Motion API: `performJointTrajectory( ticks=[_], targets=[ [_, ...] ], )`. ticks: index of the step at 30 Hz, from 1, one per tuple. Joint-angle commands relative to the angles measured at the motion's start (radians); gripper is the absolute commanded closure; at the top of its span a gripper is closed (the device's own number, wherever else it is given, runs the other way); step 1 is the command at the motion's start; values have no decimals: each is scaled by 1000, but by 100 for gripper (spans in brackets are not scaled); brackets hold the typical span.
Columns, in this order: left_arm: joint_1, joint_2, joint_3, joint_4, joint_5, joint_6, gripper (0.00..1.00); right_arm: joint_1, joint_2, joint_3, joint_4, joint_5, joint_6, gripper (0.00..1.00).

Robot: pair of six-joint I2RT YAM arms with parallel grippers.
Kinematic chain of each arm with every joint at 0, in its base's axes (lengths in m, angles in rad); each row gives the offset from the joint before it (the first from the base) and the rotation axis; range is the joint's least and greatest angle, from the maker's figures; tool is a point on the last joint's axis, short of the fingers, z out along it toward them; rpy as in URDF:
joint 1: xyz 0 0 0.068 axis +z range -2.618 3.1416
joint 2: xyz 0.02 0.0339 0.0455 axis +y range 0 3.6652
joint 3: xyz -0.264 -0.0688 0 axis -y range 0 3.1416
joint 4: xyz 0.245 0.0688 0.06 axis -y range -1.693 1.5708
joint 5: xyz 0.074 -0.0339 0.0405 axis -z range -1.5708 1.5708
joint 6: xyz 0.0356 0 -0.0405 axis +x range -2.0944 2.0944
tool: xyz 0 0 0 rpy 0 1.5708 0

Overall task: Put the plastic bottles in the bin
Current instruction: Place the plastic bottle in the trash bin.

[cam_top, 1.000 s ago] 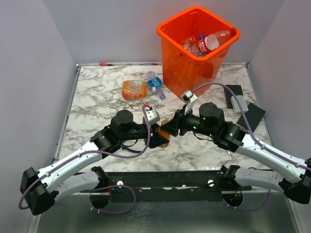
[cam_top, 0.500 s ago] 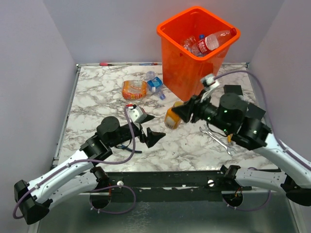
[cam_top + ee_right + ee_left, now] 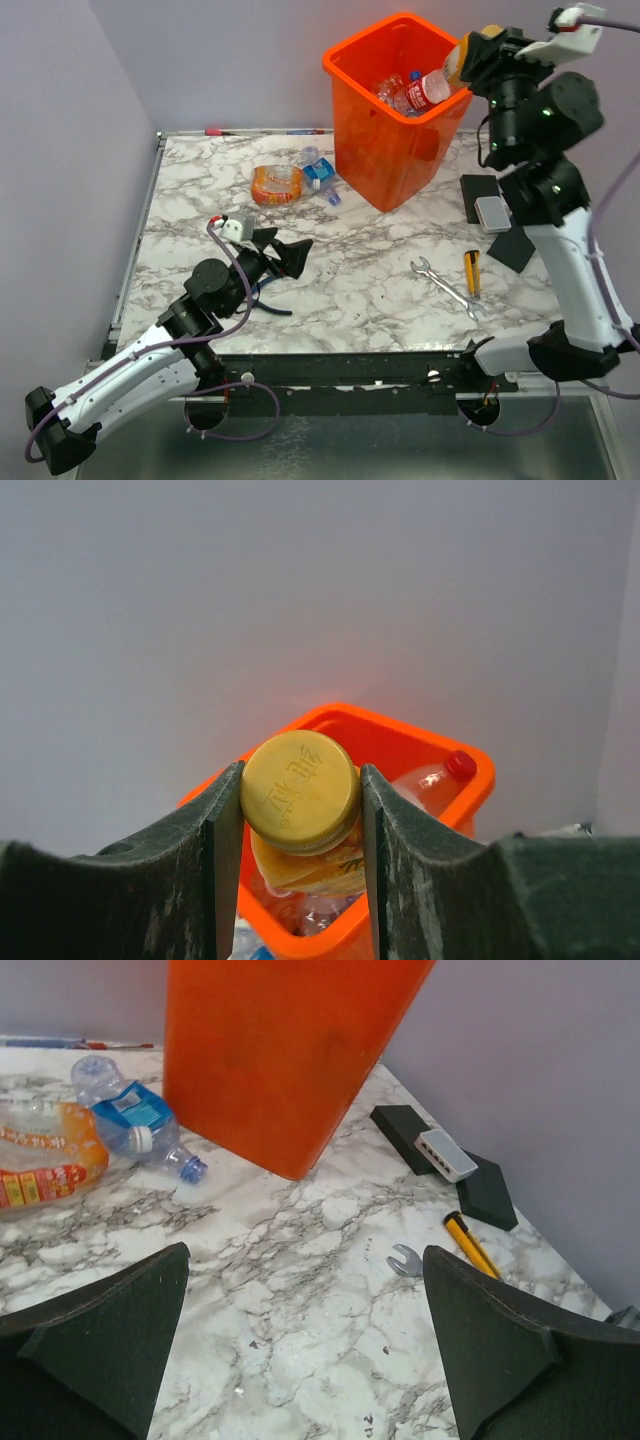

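The right pincer (image 3: 300, 780) is raised high and clenched on a yellow-capped bottle (image 3: 310, 865), its jaws pressing the neck just under the cap. The orange bin (image 3: 380, 140) sits just below and ahead of it, so the bottle looks ready to drop over the near rim, though it is not yet inside. Already in the bin, beneath that pincer, lie a red-labelled bottle (image 3: 430, 88) leaning on the rim and at least one clear crushed bottle (image 3: 388, 92). The left pincer (image 3: 280, 250) is held well above the marble table (image 3: 200, 200), jaws spread wide and empty. Ahead of it and to its left are the two bottles left to collect: an orange-labelled crushed bottle (image 3: 45, 1155) and a blue-labelled bottle (image 3: 135, 1125) beside it. A steel wrench (image 3: 405, 1260) lies off to its right and should be left alone.
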Motion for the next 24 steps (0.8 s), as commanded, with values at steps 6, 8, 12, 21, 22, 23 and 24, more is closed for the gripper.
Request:
performJointTrajectory(
  ticks=[6, 8, 12, 21, 22, 23, 24],
  targets=[
    [-3, -66, -86, 14, -214, -304, 1, -295, 197, -239, 478, -263, 420, 100],
    [-3, -87, -88, -13, -229, -309, 1, -325, 304, -151, 444, -281, 459, 100],
    [-3, -130, -93, -49, -243, -298, 1, -345, 454, -56, 476, -276, 459, 100],
    [-3, -188, -126, -52, -299, -294, 1, -349, 806, 462, 252, -316, 384, 31],
    [-4, -188, -126, -53, -303, -294, 1, -349, 828, 510, 240, -310, 383, 25],
    [-4, -189, -126, -55, -307, -295, 1, -349, 833, 525, 217, -305, 386, 21],
    [-3, -187, -127, -55, -311, -296, 1, -349, 825, 518, 226, -303, 387, 18]
  ],
)
